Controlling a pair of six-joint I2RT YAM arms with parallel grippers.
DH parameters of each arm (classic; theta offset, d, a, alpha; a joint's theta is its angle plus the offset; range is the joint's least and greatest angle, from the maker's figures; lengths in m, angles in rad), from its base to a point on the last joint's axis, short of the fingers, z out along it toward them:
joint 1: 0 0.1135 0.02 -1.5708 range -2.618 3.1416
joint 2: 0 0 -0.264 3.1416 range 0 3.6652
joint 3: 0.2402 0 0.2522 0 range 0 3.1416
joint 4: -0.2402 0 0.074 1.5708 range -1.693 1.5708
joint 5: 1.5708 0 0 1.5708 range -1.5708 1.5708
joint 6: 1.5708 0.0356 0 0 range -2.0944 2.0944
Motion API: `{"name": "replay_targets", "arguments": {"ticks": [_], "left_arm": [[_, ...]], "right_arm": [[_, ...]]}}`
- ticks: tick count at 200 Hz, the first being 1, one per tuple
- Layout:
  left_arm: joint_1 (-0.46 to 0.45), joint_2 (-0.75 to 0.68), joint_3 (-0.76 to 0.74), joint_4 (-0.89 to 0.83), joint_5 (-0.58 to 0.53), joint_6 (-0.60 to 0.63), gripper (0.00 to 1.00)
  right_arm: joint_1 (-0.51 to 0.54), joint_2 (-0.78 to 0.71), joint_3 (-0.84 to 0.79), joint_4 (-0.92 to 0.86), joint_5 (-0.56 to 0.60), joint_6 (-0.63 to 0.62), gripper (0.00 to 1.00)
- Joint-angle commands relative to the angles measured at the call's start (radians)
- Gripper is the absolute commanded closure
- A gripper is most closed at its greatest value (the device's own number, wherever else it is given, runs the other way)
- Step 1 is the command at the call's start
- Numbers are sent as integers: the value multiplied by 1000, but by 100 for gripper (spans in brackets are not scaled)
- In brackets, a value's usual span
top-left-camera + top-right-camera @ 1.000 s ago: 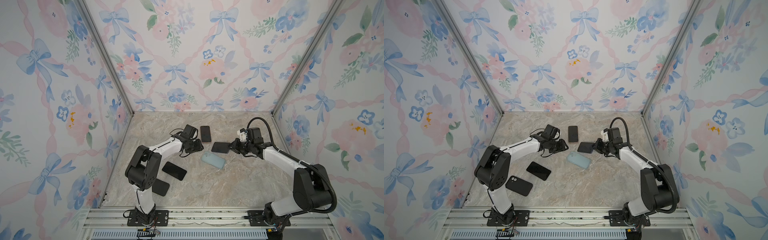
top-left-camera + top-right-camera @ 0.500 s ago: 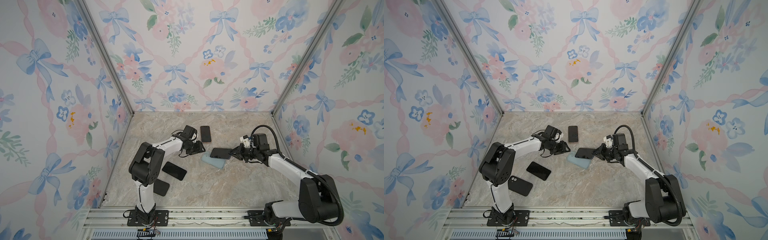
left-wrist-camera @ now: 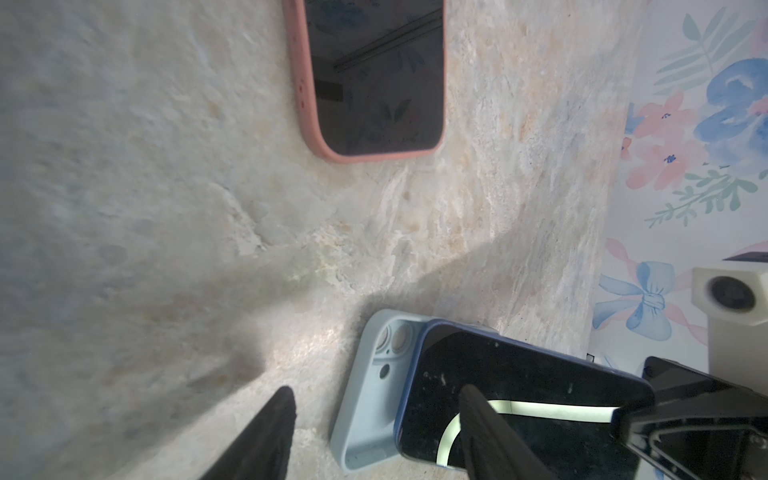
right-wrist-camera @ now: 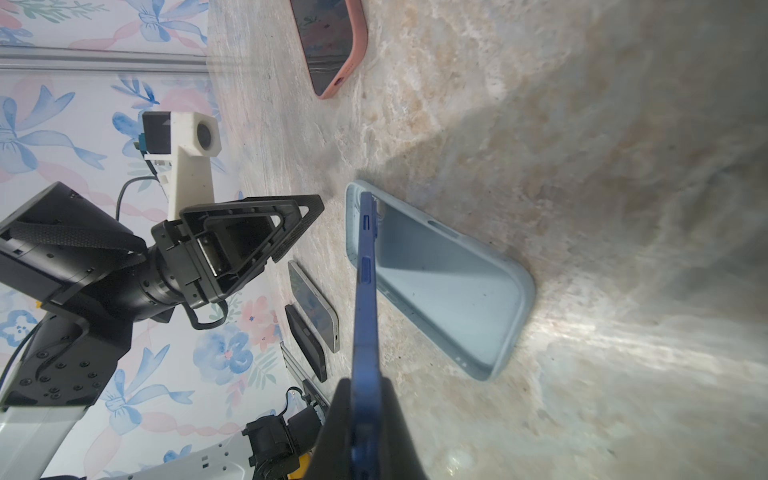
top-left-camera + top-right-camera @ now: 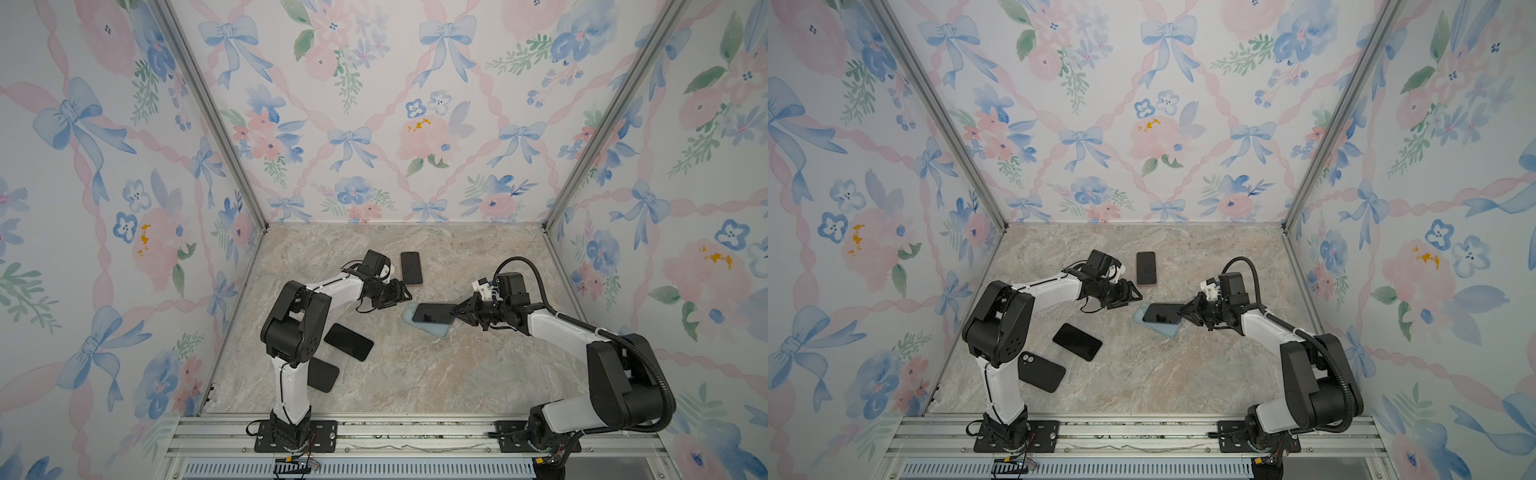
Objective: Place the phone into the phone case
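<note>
The dark blue phone (image 5: 432, 313) (image 5: 1162, 313) hangs screen up over the light blue phone case (image 5: 437, 331) (image 5: 1163, 329), which lies open side up mid-table. My right gripper (image 5: 457, 311) (image 5: 1185, 311) (image 4: 365, 386) is shut on the phone's near end. In the right wrist view the phone (image 4: 365, 291) is edge-on above the case (image 4: 449, 282), its far end at the case's camera end. My left gripper (image 5: 403, 293) (image 5: 1133, 296) (image 3: 376, 390) stands open just beside that end and holds nothing. The left wrist view shows the phone (image 3: 519, 374) overlapping the case (image 3: 370, 395).
A phone in a pink case (image 5: 411, 268) (image 5: 1146, 268) (image 3: 374, 79) lies behind my left gripper. A bare black phone (image 5: 348, 341) (image 5: 1077, 341) and a black case (image 5: 322, 374) (image 5: 1040, 371) lie front left by the left arm's base. Floral walls close three sides.
My right gripper carried the phone back toward the arm bases, from beside the case to over it. The left gripper's jaws opened wider, and it stayed near the case's end.
</note>
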Motion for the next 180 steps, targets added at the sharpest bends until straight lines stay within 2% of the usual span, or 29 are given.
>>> {"name": "replay_targets", "arguments": {"ticks": [1, 180], "left_arm": [[5, 34, -8, 15, 33, -15, 36], [-18, 77, -10, 26, 69, -12, 40]], "right_arm": [[19, 14, -13, 80, -37, 27, 100], [12, 208, 0, 148, -37, 11, 100]]}}
